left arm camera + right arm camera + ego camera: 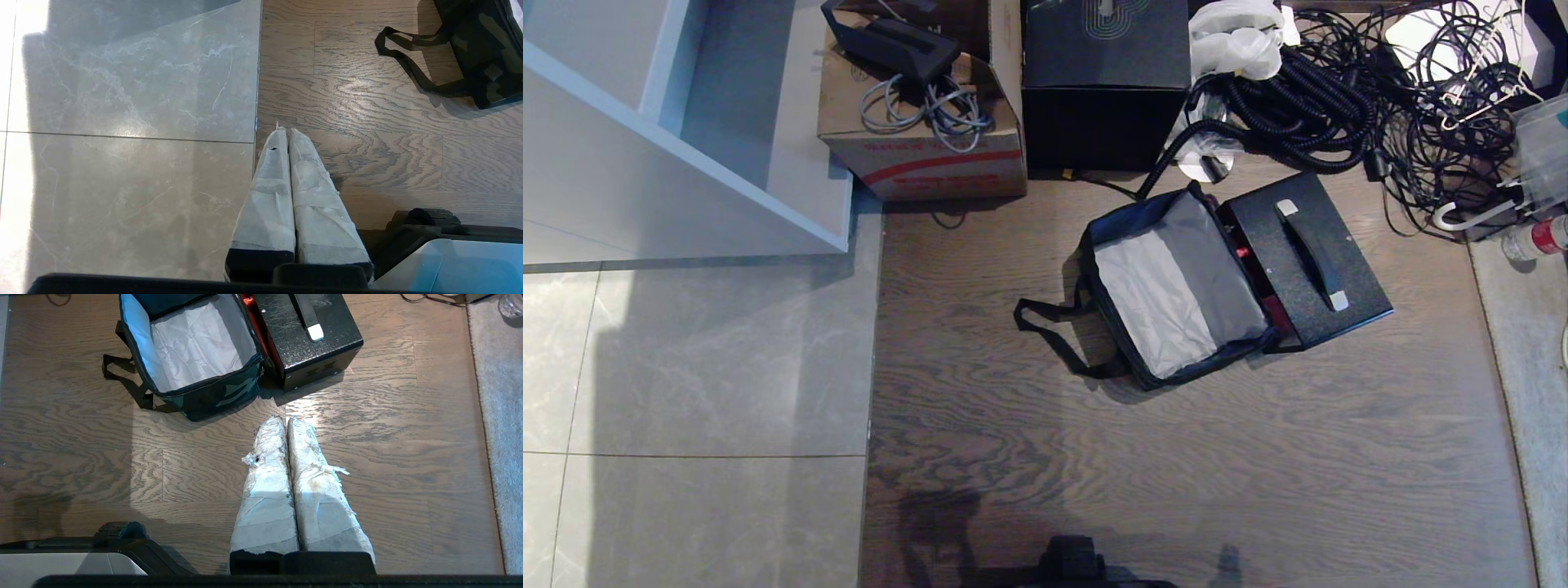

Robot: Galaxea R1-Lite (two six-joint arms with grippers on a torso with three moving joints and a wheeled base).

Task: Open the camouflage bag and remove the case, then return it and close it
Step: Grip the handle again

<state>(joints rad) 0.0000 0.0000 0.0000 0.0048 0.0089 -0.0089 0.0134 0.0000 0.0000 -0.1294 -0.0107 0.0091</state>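
1. On the dark wood-grain plank floor [1176, 457], seen from the head camera, lies the soft rectangular camouflage bag [1176, 290] with black trim, lying open so that its crumpled grey lining faces up.
2. Touching the bag's far right side, the flat rectangular dark speckled case [1307, 261] rests outside the bag, its black bar handle with silver ends [1311, 253] facing up; a strip of red flap lining [1241, 249] shows between bag and case, and the case appears to lie on the opened flap.
3. The bag's black shoulder strap [1054, 327] trails onto the floor on the bag's left.
4. Behind the bag stand a black cube box [1104, 82] and, to its left, a brown cardboard carton [923, 114] holding a black device and grey cable; a tangle of black cables and corrugated hose [1339, 90] lies to the right.
5. Pale marble-look floor tiles [686, 367] adjoin the wood on the left.
6. The left gripper [287, 131], its fingers wrapped in white tape, is clenched on nothing, hanging over the seam between tile and wood, well apart from the bag's corner.
7. The right gripper [286, 419], likewise tape-wrapped, is clenched and empty, above bare wood near the bag and case but touching neither.
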